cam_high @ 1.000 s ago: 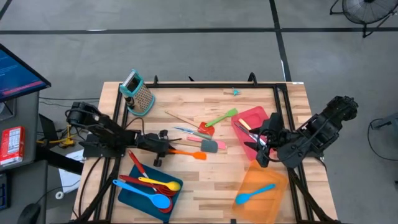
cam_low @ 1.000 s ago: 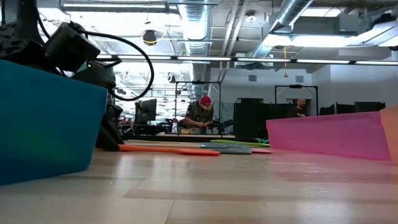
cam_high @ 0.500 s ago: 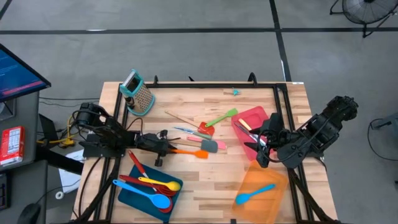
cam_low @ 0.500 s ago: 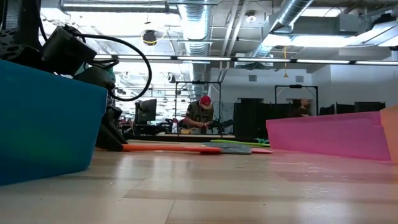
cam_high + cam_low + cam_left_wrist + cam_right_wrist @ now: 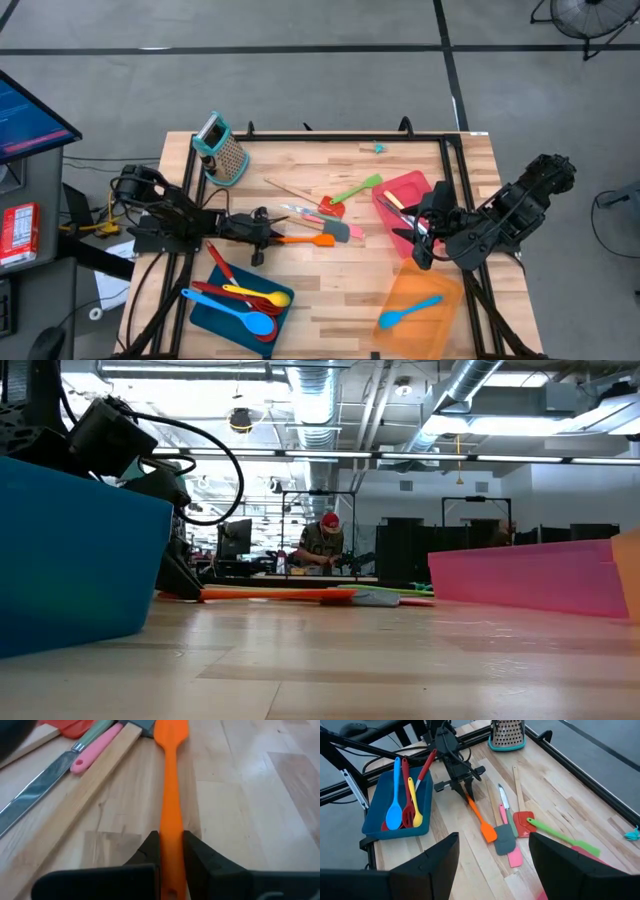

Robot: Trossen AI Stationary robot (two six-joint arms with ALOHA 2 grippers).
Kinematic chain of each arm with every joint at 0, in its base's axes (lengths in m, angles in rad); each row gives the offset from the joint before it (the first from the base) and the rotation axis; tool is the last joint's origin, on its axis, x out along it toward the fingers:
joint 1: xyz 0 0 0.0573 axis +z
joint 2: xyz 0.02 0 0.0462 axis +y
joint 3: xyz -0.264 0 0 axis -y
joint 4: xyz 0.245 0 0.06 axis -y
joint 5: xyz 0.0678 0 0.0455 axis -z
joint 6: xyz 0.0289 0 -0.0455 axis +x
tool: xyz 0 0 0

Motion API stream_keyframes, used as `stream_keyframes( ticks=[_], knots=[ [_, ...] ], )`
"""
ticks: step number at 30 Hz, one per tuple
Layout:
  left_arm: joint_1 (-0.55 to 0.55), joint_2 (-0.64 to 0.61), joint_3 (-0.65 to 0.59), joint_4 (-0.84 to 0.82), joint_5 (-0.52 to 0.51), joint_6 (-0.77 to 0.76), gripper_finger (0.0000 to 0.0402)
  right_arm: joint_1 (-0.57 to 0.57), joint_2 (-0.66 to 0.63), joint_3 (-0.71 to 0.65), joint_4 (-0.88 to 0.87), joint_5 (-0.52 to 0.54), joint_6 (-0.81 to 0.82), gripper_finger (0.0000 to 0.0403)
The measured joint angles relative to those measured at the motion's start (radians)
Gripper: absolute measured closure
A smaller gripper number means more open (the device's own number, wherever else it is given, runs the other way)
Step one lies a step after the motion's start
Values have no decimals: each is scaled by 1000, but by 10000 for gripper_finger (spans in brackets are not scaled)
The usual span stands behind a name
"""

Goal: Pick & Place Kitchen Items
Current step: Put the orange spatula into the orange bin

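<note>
we see the left gripper low over the table, left of centre, its fingers clamped on the handle of the orange spatula. a second ago those fingers were wider around the handle; now they pinch it from both sides. the spatula has changed too: its blade used to lie nearer us, by the table's middle, and now it sits farther back, right against the grey spatula and the pink-handled tool, with the shaft running almost straight left to right. in the low view the orange spatula looks a touch higher than before, though we cannot tell whether it has left the wood.

the right gripper hangs at the right side, over the near edge of the red tray, fingers spread wide and empty, just where it was a second ago.

around them nothing else has shifted but the grey spatula and the pink-handled tool: the green spatula and red turner lie at centre. the blue tray at the near left holds red, yellow and blue spoons, and the orange tray at the near right holds a blue spatula. the box grater stands at the far left.
</note>
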Motion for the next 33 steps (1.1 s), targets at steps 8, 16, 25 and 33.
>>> stream_keyframes(
  ticks=[8, 16, 25, 33],
  knots=[
    [7, -75, -1, -23, -27, -64, 376, 0, 0, 0, 0, 0, -2, 168],
    [7, -133, 2, -9, -32, -146, 376, 0, 0, 0, -2, 0, -2, 168],
    [6, -330, 3, -3, -16, -348, 376, 1, 0, 0, -2, 1, -21, 168],
    [5, -662, 4, 30, -11, -506, 376, 1, 0, 0, 18, 47, -59, 168]
  ],
)
